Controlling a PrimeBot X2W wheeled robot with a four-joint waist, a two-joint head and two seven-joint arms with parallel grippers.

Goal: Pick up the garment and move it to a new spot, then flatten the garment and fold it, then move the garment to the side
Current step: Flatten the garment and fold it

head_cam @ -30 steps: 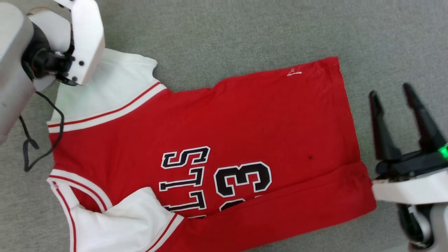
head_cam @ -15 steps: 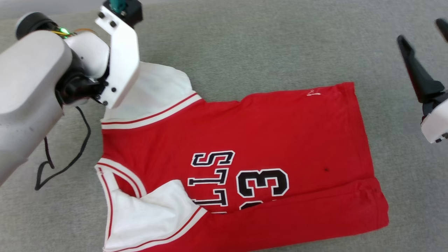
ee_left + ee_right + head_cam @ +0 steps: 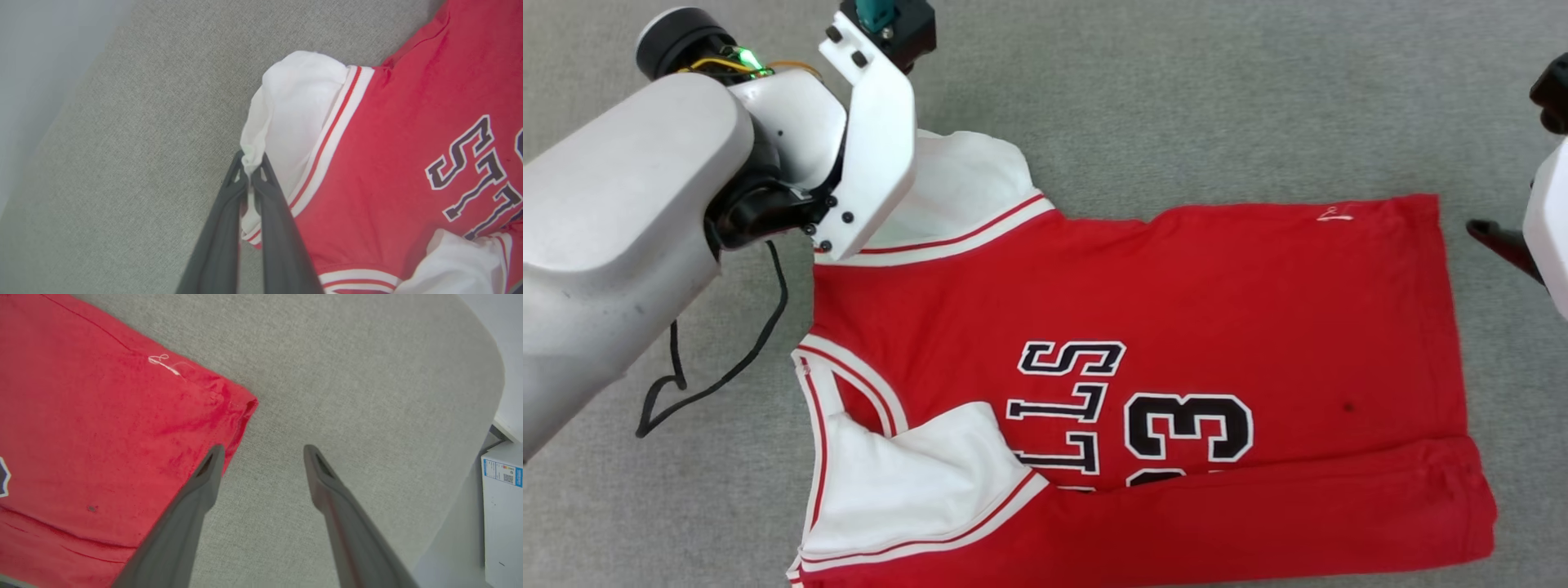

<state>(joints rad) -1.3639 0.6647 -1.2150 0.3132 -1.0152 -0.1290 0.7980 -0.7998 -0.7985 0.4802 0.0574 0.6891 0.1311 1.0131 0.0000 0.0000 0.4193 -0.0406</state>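
One white short sleeve (image 3: pixel 294 110) of red jersey-style garment (image 3: pixel 1176 310), spread on grey fabric surface (image 3: pixel 1176 98) ctr frame, is pinched in left gripper (image 3: pixel 251 163), upper left. Right gripper (image 3: pixel 264 448) at right edge, jaws wide.

Soft matt cloth garment (image 3: pixel 1160 310) lies on coarse grey woven fabric surface (image 3: pixel 1176 98).

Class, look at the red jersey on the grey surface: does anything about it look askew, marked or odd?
Yes. On the red jersey, the far white sleeve is bunched, pinched in the shut left claw. Its near edge is folded over, hiding part of the lettering. A small dark spot marks the fabric.
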